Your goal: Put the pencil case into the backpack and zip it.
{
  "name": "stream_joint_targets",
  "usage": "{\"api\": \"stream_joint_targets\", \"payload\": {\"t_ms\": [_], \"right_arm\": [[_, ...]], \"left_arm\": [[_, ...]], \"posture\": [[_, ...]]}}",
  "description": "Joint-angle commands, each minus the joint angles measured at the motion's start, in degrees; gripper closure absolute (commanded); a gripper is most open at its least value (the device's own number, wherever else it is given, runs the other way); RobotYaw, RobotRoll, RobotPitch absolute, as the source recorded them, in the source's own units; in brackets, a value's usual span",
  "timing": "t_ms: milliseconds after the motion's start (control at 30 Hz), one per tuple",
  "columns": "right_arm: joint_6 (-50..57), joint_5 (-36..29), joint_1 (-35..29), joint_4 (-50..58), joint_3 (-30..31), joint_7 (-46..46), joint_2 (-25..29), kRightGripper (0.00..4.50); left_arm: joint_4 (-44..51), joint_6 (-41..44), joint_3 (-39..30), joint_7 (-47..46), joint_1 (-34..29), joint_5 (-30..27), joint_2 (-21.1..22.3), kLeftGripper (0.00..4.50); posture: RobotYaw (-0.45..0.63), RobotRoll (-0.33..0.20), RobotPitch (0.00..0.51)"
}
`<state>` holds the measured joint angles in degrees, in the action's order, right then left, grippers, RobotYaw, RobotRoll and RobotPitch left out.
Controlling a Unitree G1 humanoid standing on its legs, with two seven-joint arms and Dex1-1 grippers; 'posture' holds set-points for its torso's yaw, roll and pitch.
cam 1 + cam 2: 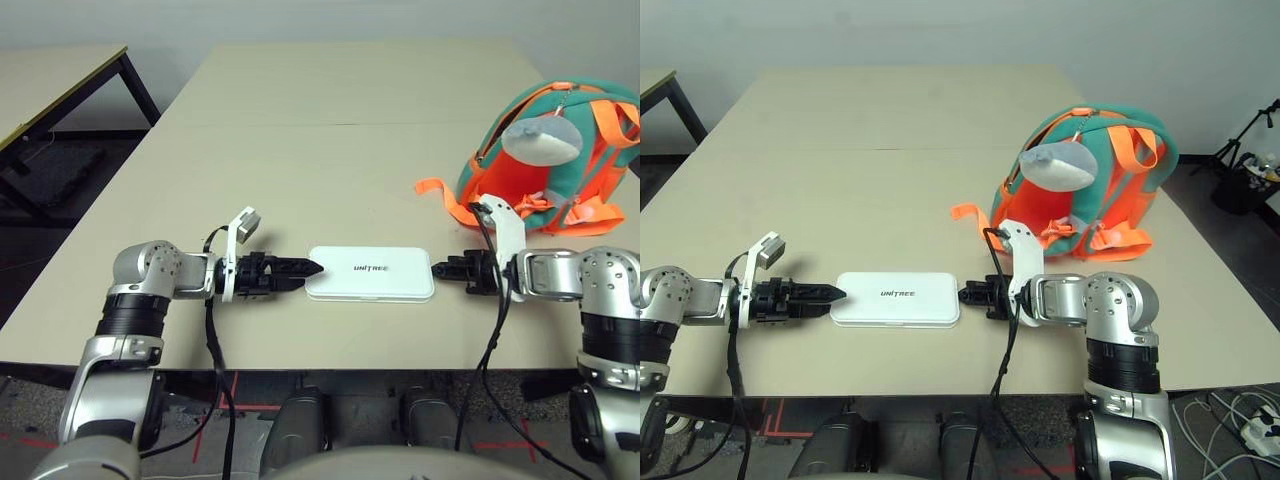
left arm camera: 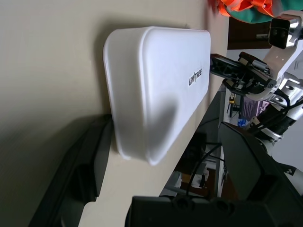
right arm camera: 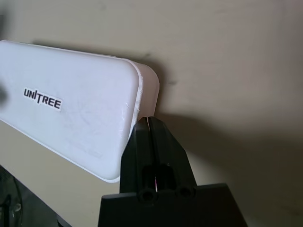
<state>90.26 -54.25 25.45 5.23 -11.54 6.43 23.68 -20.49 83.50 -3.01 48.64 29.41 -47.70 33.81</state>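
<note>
— White plastic, one piece: I count a single pencil case (image 1: 370, 273) lying flat near the front edge of the table (image 1: 300, 130), lettering up. What do you count on your side?

— One backpack (image 1: 560, 160), teal and orange, with one grey plush piece (image 1: 541, 141) on it. It sits at the table's right side, behind my right arm and well apart from the case.

— Agreed. And two grippers, one at each short end of the case. My left gripper (image 1: 303, 268) has its fingers spread wide, their tips just reaching the case's left end.

— Is it gripping?

— I can't tell contact for sure; the case just sits between the open fingers' reach. My right gripper (image 1: 441, 269) has its two fingers pressed together, tips right at the case's right end, holding nothing.

— One second table (image 1: 50, 80) at far left, too.
</note>
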Motion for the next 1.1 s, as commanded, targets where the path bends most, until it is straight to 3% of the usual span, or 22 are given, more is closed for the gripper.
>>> {"api": "stream_joint_targets", "payload": {"t_ms": [33, 267, 367, 533, 667, 867, 1033, 1100], "right_arm": [[2.24, 1.47, 2.46, 0.35, 1.14, 0.87, -1.86, 4.46], [2.24, 3.67, 4.46, -0.2, 1.8, 1.93, -4.14, 4.46], [2.24, 4.63, 4.48, -0.07, 1.68, 2.7, -4.27, 4.5], [1.34, 6.76, 4.7, -0.33, 1.94, 4.36, -3.41, 4.5], [-1.35, 8.73, 4.04, 0.49, 3.28, 6.57, -1.05, 3.54], [-1.2, 6.49, -2.85, 14.36, -3.69, 10.93, 7.04, 1.6], [2.2, 3.63, -7.44, 24.9, -18.28, 12.85, 11.42, 0.06], [2.24, -0.27, -7.92, 26.76, -24.67, 13.38, 13.95, 0.0]], "left_arm": [[-1.47, -0.68, 1.83, 0.31, 0.33, 1.87, -1.3, 0.0], [-1.7, -0.47, 1.98, 1.56, 0.5, 2.85, -1.47, 0.0], [-1.36, -0.76, 1.33, 1.6, 0.12, 3.39, -1.77, 0.58], [-0.82, -2.96, -0.03, 1.04, -0.58, 4.56, -2.1, 2.22], [-0.36, -4.09, -1.83, 0.84, -0.42, 4.72, -1.8, 3.07], [7.32, -0.54, -9.46, -1.63, -0.22, 0.85, -0.93, 3.07], [10.42, 1.01, -14.97, -5.82, 1.23, -0.33, -1.47, 3.07], [10.01, 0.98, -15.63, -6.59, 2.65, -0.19, -1.33, 3.08]], "posture": [[0.02, 0.0, 0.046], [0.03, 0.0, 0.048], [0.03, 0.0, 0.047], [0.04, 0.0, 0.044], [0.04, 0.0, 0.043], [0.04, 0.0, 0.04], [-0.03, 0.0, 0.038], [-0.08, 0.0, 0.035]]}}
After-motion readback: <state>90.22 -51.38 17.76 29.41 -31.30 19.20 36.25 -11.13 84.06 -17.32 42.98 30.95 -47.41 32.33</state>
